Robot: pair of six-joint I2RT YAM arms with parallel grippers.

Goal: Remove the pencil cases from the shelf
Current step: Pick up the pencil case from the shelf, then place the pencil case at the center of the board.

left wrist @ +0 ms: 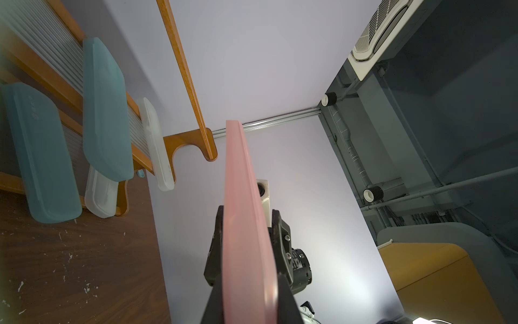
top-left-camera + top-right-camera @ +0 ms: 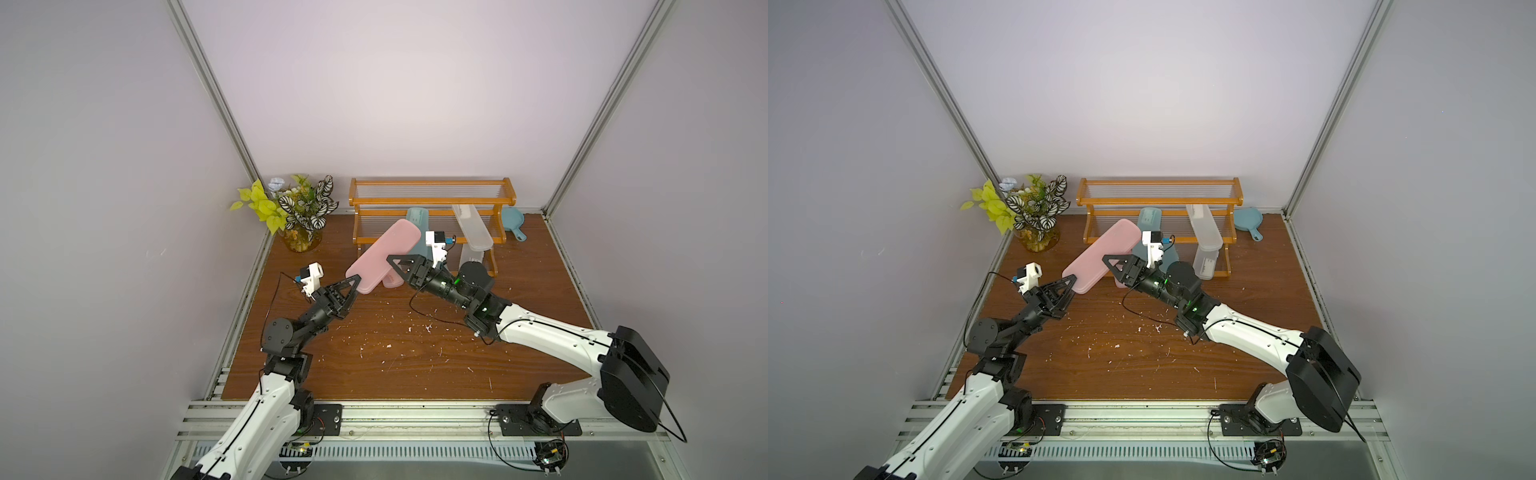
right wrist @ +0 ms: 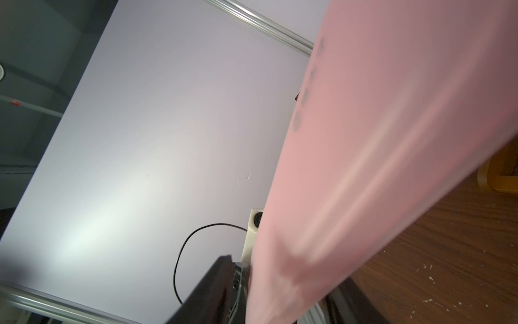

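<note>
Pink pencil case point(image 2: 384, 255) was held aloft, clear of the shelf point(image 2: 432, 201) | left end effector point(image 2: 356, 284) was clamped on its near end | right end effector point(image 2: 389, 258) was set astride it, grip could not be told | teal case point(image 2: 417, 216) was seen on the shelf

Leafy plant point(image 2: 291, 208) in a glass vase point(image 2: 302, 243) at the table's point(image 2: 374, 357) back left, small teal pan point(image 2: 512, 219) back right.
</note>
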